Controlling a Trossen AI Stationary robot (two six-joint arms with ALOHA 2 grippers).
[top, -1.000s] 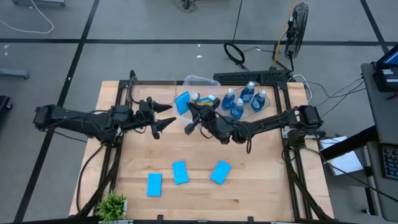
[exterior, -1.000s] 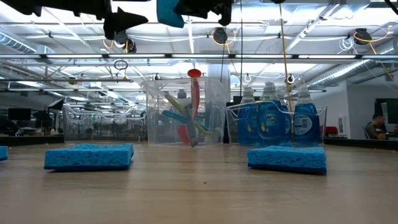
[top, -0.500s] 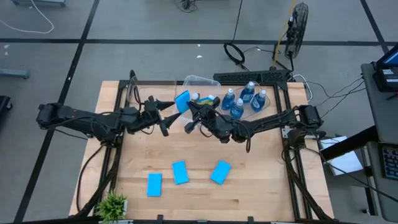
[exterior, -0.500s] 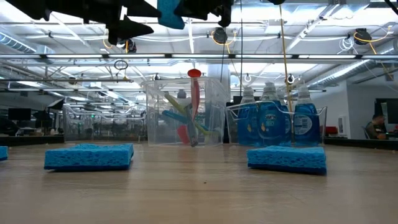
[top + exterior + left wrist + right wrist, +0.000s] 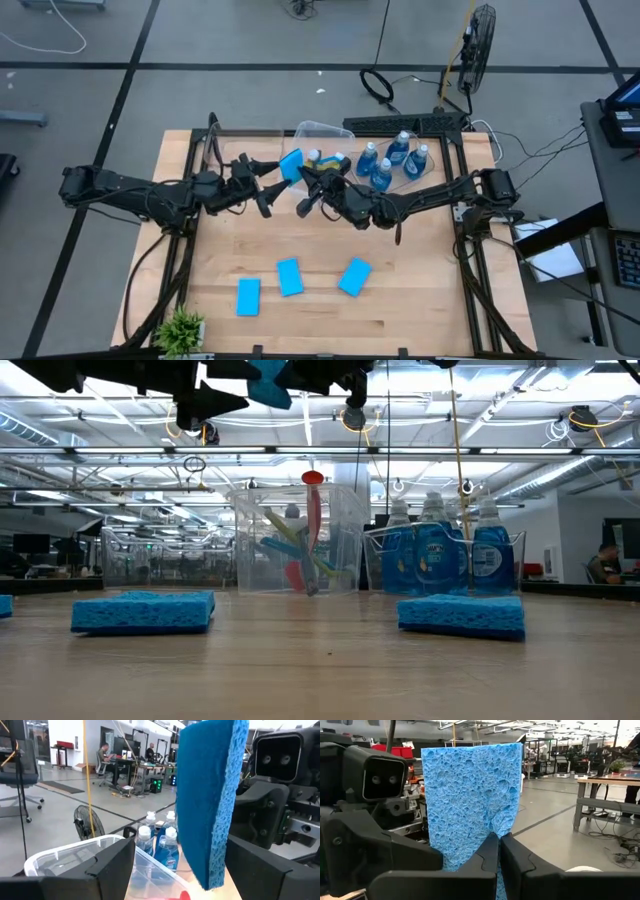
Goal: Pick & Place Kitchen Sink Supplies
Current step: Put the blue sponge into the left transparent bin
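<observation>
Since a second ago the left gripper (image 5: 272,179) has been brought up to the held sponge (image 5: 292,165), and its spread fingers (image 5: 260,870) are now set on either side of it without closing. That sponge is pinched upright by the shut right gripper (image 5: 306,176) above the table (image 5: 420,300). Behind the grippers four bottles (image 5: 392,158) are stood in a tub (image 5: 515,550), and three sponges (image 5: 290,277) lie flat well in front.

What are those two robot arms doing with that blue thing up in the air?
The right tool is pinching a blue sponge above the table. The left tool is open, with its fingers on either side of the sponge, as if to take it. Three more sponges lie on the table, and the bottles sit in a clear tub.
</observation>
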